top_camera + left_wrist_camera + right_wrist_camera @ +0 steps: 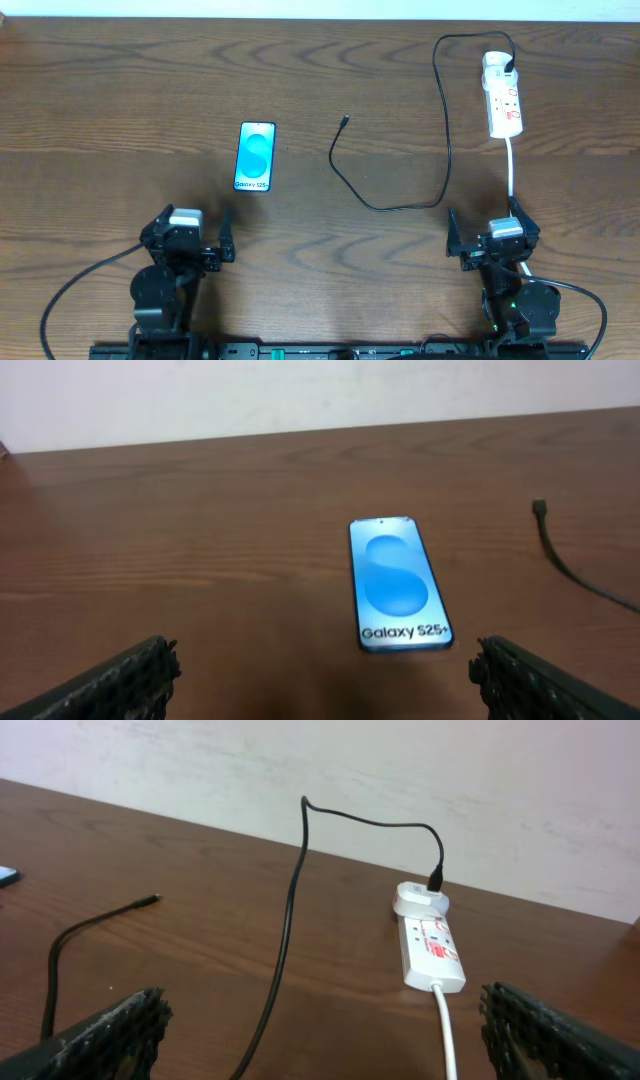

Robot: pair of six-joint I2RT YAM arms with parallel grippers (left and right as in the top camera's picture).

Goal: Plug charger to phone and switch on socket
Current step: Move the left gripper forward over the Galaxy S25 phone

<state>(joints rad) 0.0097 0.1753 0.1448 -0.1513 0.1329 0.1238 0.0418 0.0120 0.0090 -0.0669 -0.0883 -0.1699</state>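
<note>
Both arms sit at the near edge of the table (100, 100), and neither hand holds anything: the left gripper (197, 220) has its jaws spread wide just short of the phone (256, 158), and the right gripper (486, 222) is just as wide over the white cord that runs down from the socket (503, 100). The phone lies flat, screen up and lit blue, left of centre. The charger (450, 150) loops loosely across the middle, its far end already seated in the top of the socket at the back right, and its small plug (344, 121) lies free on the wood, well apart from the phone. That cable looks light and floppy, so I'd pinch it right behind the plug, where it is stiff enough to aim. The phone looks slick and likely to slide when pushed, so the other hand may need to brace its long edges. The red switches (437, 942) look small and should need only a fingertip press.
</note>
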